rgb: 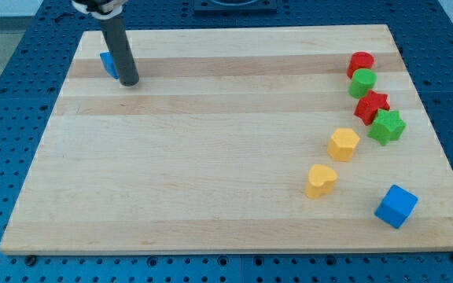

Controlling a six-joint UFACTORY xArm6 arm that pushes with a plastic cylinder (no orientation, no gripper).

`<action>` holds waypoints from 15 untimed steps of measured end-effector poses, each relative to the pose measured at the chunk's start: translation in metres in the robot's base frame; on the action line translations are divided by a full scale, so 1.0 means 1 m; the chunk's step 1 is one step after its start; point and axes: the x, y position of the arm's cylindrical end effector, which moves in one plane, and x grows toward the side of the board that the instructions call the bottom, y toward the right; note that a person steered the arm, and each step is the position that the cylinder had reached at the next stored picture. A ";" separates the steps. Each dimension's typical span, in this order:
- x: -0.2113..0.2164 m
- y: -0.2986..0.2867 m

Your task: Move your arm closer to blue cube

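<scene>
The blue cube [396, 206] sits near the board's bottom right corner. My tip [129, 82] rests on the board near the top left corner, far from the cube. A second blue block [108, 64] lies just left of the rod and is partly hidden behind it, so its shape is unclear.
At the view's right stand a red cylinder [360, 63], a green cylinder [362, 82], a red star [370, 106] and a green star [387, 126]. A yellow hexagon [343, 144] and a yellow heart [320, 180] lie left of the blue cube. The wooden board [211, 157] lies on a blue perforated table.
</scene>
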 end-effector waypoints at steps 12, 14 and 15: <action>0.156 0.178; 0.215 0.220; 0.226 0.225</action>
